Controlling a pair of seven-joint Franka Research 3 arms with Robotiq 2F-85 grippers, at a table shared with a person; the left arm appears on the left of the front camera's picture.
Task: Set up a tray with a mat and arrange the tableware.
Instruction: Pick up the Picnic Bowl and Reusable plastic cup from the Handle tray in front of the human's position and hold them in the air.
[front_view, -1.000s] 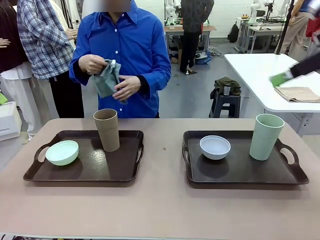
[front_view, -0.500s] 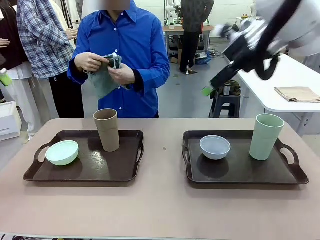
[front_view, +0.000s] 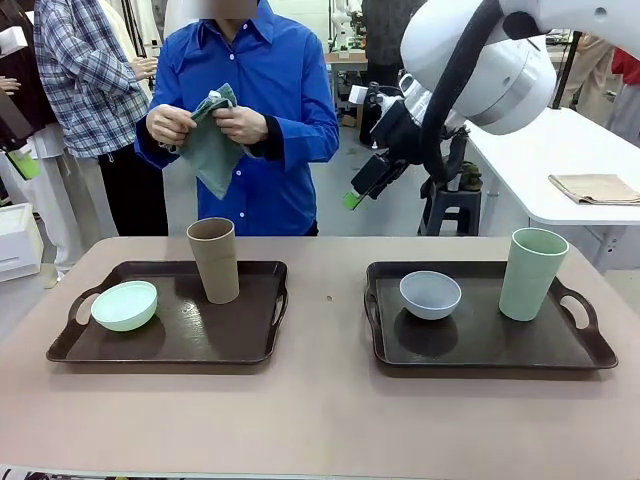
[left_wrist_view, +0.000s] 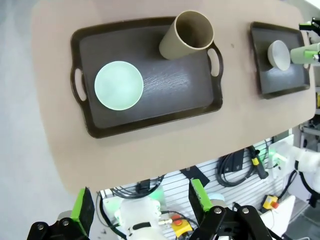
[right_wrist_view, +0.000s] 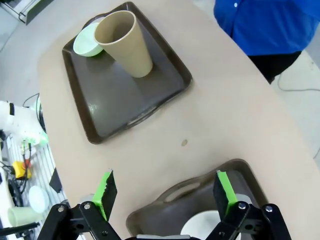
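Since half a second ago the right arm has swung lower and further toward the middle of the front view, so the right gripper (front_view: 356, 194) now hangs in the air in front of the person, well above the table (front_view: 320, 420). The person's hands (front_view: 168, 124) have lifted the grey-green cloth (front_view: 210, 155) to chest height. The tableware has not shifted. The left tray (front_view: 262, 345) carries the pale green bowl (front_view: 124, 305) at its left end and the tall brown cup (front_view: 214, 260) upright near its far edge. The right tray (front_view: 480, 345) carries the white bowl (front_view: 430, 294) toward its left and the tall pale green cup (front_view: 532, 273) upright at its right end.

From the left wrist we look straight down on the table. The left gripper (left_wrist_view: 140, 202) has its fingers spread wide with nothing between them. It sits high above the table's near edge, with the bowl and brown cup on their tray further off.

From the right wrist we see this gripper's fingers also standing wide apart and empty. Far below them lies the handle end of the right tray, with the white bowl's rim at the bottom edge. The left tray lies beyond, and the person's blue shirt (right_wrist_view: 270, 25) is in the upper corner.
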